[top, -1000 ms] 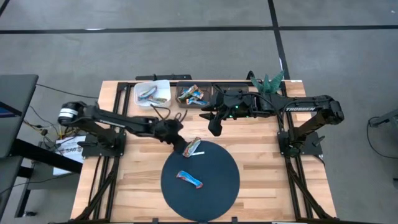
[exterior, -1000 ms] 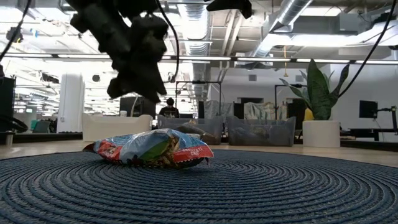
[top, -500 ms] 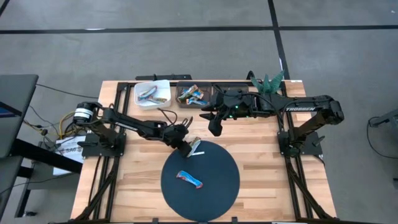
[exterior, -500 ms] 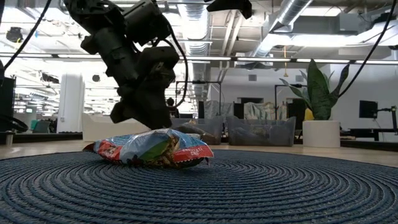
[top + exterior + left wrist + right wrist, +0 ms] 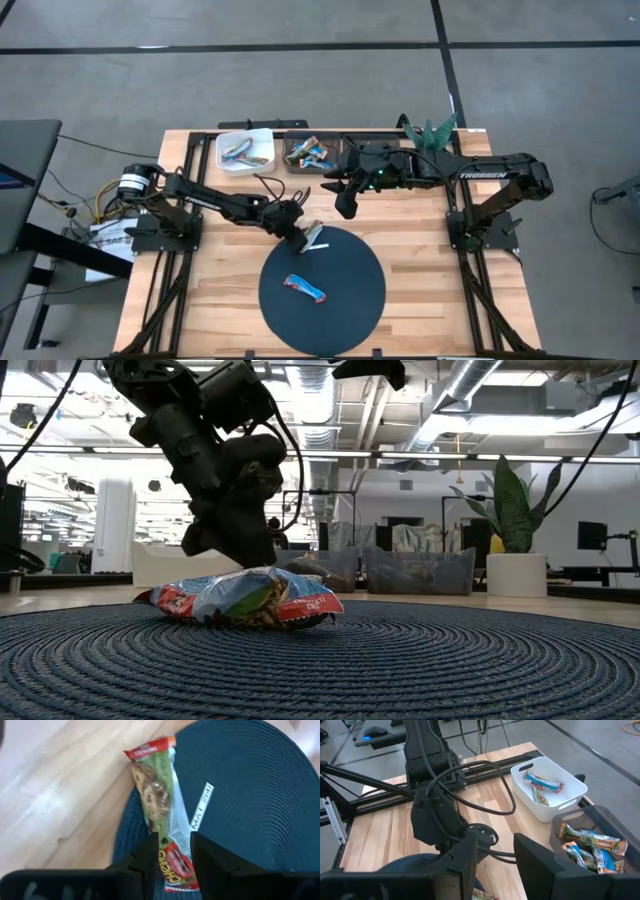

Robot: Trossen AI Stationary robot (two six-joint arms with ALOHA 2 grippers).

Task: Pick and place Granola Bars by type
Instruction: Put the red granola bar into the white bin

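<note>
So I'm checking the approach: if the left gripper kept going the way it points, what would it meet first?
Probably the green-wrapped granola bar, lying between the left gripper's open fingers at the edge of the round blue mat. Remaining depth is unclear.

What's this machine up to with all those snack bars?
It is sorting granola bars into bins. The left gripper is down at the edge of the round dark mat, its open fingers on either side of a green and red bar lying half on the mat, next to a thin white strip. A blue bar waits in the mat's middle. The white bin and the dark bin at the back already hold bars. The right gripper hangs idle near the bins.
</note>
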